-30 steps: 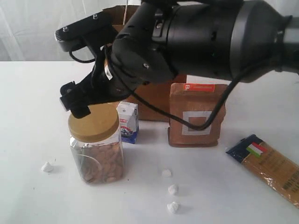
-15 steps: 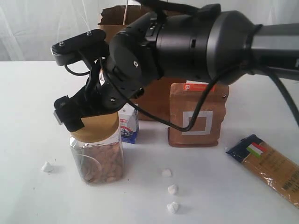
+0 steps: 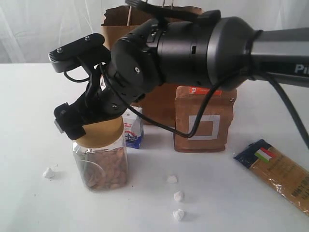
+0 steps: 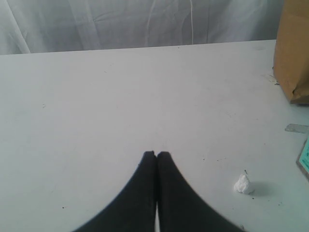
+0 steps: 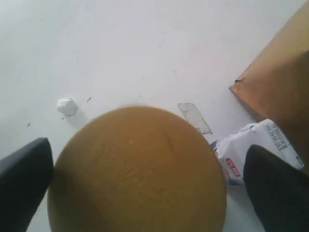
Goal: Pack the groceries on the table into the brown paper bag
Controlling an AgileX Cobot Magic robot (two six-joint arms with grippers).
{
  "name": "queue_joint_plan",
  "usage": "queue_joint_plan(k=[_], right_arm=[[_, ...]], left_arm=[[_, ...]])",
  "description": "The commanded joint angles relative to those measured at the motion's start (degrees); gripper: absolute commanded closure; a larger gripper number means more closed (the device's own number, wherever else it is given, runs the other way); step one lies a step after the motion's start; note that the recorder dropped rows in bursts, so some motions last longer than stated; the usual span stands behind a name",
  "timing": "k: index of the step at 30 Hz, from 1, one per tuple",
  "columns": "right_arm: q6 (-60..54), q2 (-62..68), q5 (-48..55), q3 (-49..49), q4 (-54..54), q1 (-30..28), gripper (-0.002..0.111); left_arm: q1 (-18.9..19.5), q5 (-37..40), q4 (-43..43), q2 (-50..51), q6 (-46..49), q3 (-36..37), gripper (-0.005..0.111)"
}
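Right wrist view showed my right gripper spread wide astride the gold-lidded clear nut jar, nothing clamped yet; beside it the small white-blue carton, brown white-square pouch and long Italian-flag pasta packet sat outside the tall brown kraft paper bag, my left gripper pinched empty, so I judged packing far from done.

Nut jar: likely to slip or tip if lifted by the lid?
Nut jar looks nearly full, so probably heavy. The lid is wide and smooth, nearly filling the open right tool, so grip may slip. Upright on a flat base, it should not roll.
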Motion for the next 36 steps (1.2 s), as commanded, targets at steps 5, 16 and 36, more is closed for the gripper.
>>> queue_joint_plan(k=[5,16,36], right_arm=[[-6.0,-0.2,-0.2,-1.7,0.4,-0.3,0.003],[-9.7,-0.1,-1.3,-6.0,1.5,6.6,0.003],[6.8,14.0,-11.5,-6.0,2.3,7.7,0.020]], left_arm=[[-0.3,-0.3,-0.3,-0.5,0.2,0.1,0.107],[-0.3,-0.3,-0.3,-0.5,0.2,0.1,0.107],[-0.3,-0.3,-0.3,-0.5,0.2,0.1,0.107]])
